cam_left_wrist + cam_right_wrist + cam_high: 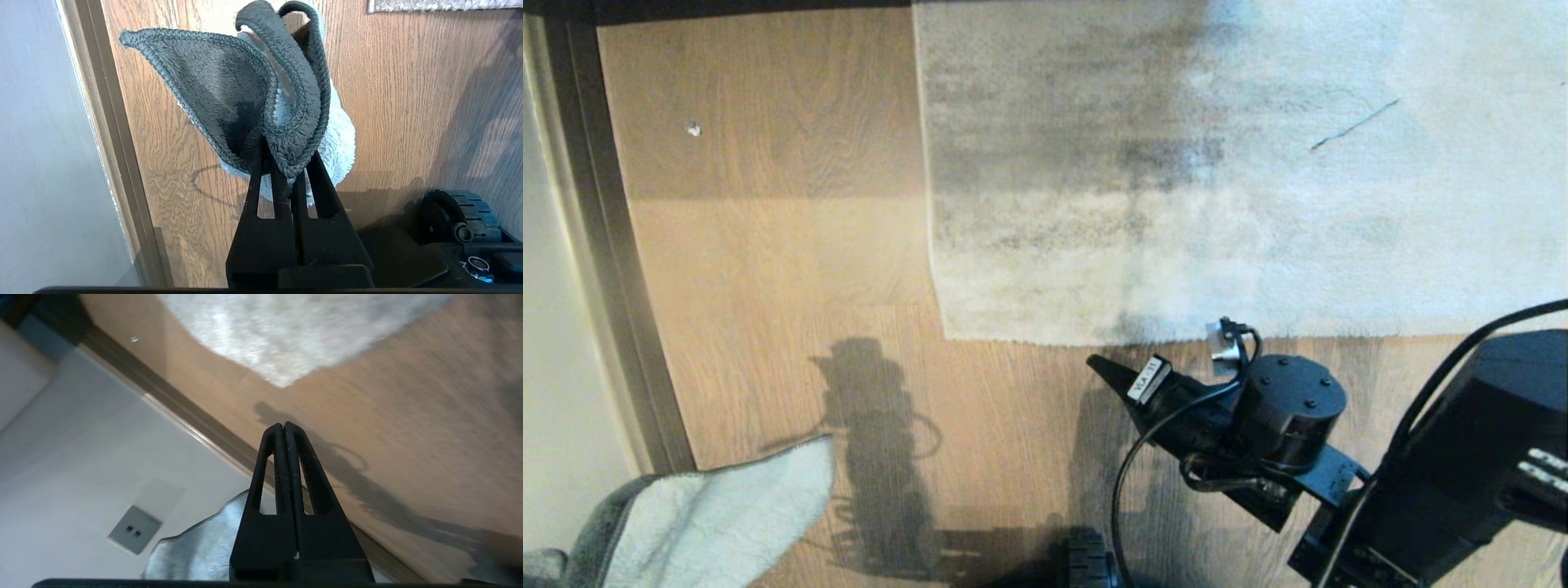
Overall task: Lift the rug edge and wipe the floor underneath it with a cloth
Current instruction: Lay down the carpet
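The rug lies flat on the wood floor, mottled grey with dark smudges. The rug edge runs straight to a corner. My right gripper hovers just in front of that edge, right of the corner, shut and holding nothing; in its wrist view the right gripper points past the rug corner. My left gripper is shut on the cloth, which stands bunched above its fingers, dark grey outside and pale blue within. In the head view the cloth shows at the bottom left.
A dark baseboard and pale wall bound the floor on the left. A small white speck lies on the planks. A thin dark line marks the rug. My base wheel is at the bottom. A socket sits in the wall.
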You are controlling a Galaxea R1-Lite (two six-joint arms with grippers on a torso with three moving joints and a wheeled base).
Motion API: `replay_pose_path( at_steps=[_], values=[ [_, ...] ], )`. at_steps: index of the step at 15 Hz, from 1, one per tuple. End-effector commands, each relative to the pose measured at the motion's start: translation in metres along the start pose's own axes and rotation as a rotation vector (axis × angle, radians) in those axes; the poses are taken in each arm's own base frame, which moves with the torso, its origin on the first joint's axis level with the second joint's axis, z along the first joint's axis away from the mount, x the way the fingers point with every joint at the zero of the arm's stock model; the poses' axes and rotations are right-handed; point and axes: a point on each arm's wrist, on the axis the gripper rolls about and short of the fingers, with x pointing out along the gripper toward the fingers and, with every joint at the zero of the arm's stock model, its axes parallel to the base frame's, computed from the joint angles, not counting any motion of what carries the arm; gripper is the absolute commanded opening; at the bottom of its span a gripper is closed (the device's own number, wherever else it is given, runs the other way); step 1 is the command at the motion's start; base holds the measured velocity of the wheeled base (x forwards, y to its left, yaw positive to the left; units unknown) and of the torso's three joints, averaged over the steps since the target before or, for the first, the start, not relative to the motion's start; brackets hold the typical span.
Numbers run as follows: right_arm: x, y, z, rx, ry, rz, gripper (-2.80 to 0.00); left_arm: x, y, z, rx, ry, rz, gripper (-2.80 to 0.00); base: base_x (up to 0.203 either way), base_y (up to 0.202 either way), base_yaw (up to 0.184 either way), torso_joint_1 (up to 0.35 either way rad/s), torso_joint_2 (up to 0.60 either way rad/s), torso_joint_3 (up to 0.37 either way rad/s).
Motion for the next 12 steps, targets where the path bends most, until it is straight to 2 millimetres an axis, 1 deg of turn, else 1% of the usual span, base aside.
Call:
replay_pose_path(
  at_steps=[1, 4, 8, 12],
  values=[
    [0.004, -0.012, 0.0, 0.005, -0.017, -0.003, -2.8, 0.0, 0.0, 0.0, 0.001, 0.0, 0.0, -2.8, 0.0, 0.0, 0.0, 0.0, 0.0, 0.0],
    [0.015, -0.034, 0.006, -0.015, -0.048, -0.053, -2.8, 0.0, 0.0, 0.0, -0.001, 0.0, 0.001, -2.8, 0.0, 0.0, 0.0, 0.0, 0.0, 0.0],
    [0.035, -0.043, 0.018, -0.027, -0.118, -0.039, -2.8, 0.0, 0.0, 0.0, 0.001, 0.0, 0.0, -2.8, 0.0, 0.0, 0.0, 0.0, 0.0, 0.0],
    [0.056, -0.062, 0.029, -0.063, -0.165, -0.034, -2.8, 0.0, 0.0, 0.0, -0.01, 0.0, 0.0, -2.8, 0.0, 0.0, 0.0, 0.0, 0.0, 0.0]
  ],
)
